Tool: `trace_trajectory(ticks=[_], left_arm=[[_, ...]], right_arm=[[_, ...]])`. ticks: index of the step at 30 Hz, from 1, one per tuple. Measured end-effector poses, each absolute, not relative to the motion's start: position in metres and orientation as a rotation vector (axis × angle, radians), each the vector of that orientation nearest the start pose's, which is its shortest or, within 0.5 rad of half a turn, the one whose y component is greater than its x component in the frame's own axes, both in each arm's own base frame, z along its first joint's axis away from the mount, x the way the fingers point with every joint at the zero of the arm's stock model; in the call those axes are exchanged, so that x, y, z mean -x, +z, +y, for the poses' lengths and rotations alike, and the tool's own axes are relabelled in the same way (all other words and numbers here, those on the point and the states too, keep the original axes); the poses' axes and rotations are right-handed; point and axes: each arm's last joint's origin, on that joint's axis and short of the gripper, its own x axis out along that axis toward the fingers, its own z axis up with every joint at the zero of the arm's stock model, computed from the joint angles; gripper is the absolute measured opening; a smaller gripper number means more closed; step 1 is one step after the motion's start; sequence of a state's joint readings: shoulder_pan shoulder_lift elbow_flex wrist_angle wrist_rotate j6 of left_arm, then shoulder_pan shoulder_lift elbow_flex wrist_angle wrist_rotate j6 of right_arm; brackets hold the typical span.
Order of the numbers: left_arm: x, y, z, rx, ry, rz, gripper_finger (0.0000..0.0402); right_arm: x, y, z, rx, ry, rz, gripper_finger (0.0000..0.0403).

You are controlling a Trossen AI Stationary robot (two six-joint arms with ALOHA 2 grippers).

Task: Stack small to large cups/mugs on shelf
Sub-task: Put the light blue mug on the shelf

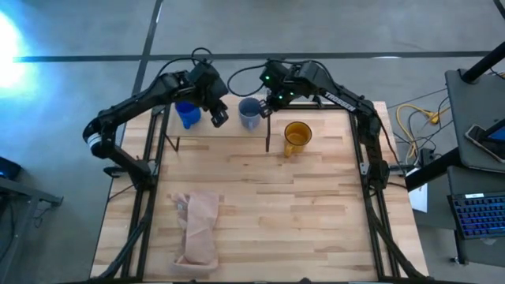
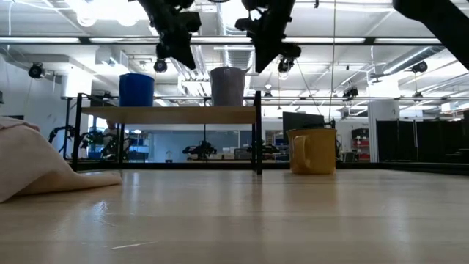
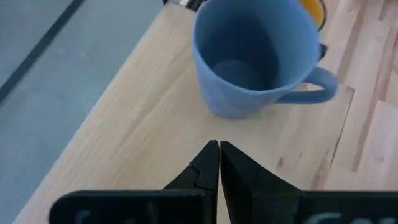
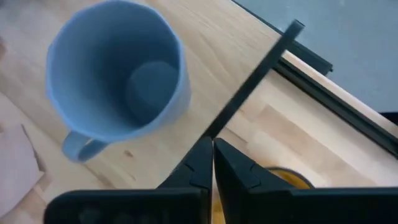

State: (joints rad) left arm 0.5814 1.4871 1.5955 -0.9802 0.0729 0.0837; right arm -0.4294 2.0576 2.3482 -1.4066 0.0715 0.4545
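The shelf (image 2: 168, 114) stands along the far edge of the table (image 1: 316, 229), toward its left half. Two mugs stand upright on the shelf board. The small bright blue mug (image 1: 188, 115) is near the left end of the board, and the grey-blue mug (image 1: 249, 113) is near the right end, close to the black leg of the frame. There is free board between the two mugs. The yellow mug (image 1: 297, 137) is not on the shelf; it stands upright on the table, just beside the right end of the shelf and a little nearer to the front.

The left gripper (image 1: 218, 117) hangs above the shelf, between the two mugs. In the left wrist view its fingers (image 3: 205, 168) are pressed together and hold nothing. The right gripper (image 1: 270, 102) hangs above the right end of the shelf, beside the grey-blue mug, and its fingers (image 4: 202, 163) are also pressed together and empty. In the low view both grippers are higher than the rims of the mugs and do not touch them.

A beige cloth (image 1: 199, 225) lies crumpled on the table near the front left corner, well apart from the shelf. The middle and the right part of the table are open.
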Motion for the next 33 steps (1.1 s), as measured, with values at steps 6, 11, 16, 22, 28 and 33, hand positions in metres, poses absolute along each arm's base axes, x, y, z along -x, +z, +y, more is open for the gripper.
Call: trace_trajectory(ticks=[6,11,16,22,28,33], left_arm=[[-0.241,0.386,0.158,0.224,0.458,0.822,0.0],[-0.239,0.374,0.157,0.244,0.456,0.862,0.0],[-0.237,0.364,0.155,0.276,0.461,0.89,0.0],[-0.233,0.367,0.153,0.27,0.465,0.871,0.0],[-0.232,0.37,0.152,0.265,0.468,0.854,0.0],[-0.231,0.369,0.152,0.278,0.473,0.857,0.0]], right_arm=[[-0.38,0.36,-0.177,-0.614,-0.631,1.024,0.0009],[-0.387,0.355,-0.178,-0.613,-0.607,1.012,0.0009],[-0.388,0.355,-0.177,-0.617,-0.579,1.007,0.0009],[-0.394,0.356,-0.179,-0.618,-0.553,0.956,0.0008],[-0.401,0.35,-0.18,-0.64,-0.505,0.946,0.0009],[-0.408,0.346,-0.18,-0.632,-0.48,0.922,0.0008]])
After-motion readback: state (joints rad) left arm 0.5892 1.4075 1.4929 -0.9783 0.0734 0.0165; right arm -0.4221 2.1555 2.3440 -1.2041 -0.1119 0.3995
